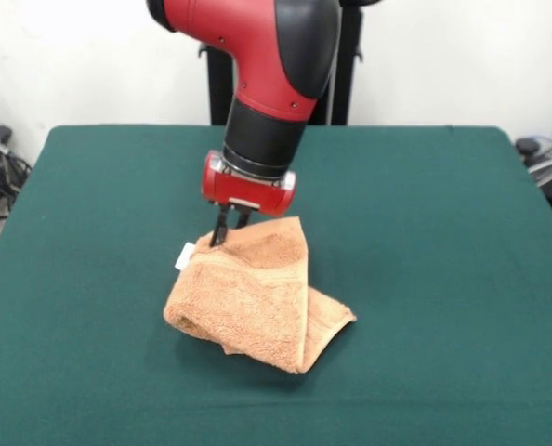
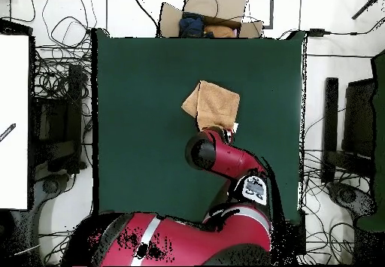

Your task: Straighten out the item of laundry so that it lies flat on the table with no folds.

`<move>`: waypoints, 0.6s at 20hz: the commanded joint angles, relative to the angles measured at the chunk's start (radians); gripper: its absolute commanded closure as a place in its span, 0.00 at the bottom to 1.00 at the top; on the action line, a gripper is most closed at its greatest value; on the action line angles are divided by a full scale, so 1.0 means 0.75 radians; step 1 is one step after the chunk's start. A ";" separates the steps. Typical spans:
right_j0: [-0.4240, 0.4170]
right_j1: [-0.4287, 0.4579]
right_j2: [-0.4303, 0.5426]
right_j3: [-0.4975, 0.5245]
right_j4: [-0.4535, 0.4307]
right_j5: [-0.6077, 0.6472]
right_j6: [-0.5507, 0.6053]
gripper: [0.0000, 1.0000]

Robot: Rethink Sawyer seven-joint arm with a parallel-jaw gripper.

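Observation:
The peach-orange towel (image 1: pixel 257 293) lies crumpled and folded over itself near the middle of the dark green table (image 1: pixel 425 232). Its upper corner is pulled up off the table. My gripper (image 1: pixel 228 226) comes down from the red and black arm, and its dark fingers are shut on that raised corner. The white tag (image 1: pixel 185 255) sticks out at the towel's left edge, just below the gripper. In the overhead view the towel (image 2: pixel 212 104) lies on the table (image 2: pixel 135 113) just beyond the arm's wrist (image 2: pixel 207 150), which hides the gripper.
A cardboard box (image 2: pixel 210 17) with cloth items stands past the table's far edge in the overhead view. Cables and equipment (image 2: pixel 53 91) lie on the floor along both table sides. The black pedestal (image 1: pixel 220 88) stands behind the table.

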 commanded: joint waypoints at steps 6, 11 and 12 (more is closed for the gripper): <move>0.110 -0.140 0.180 0.101 0.084 0.235 0.322 1.00; 0.134 -0.235 0.153 0.124 0.111 0.384 0.323 1.00; 0.136 -0.257 0.152 0.138 0.116 0.406 0.326 1.00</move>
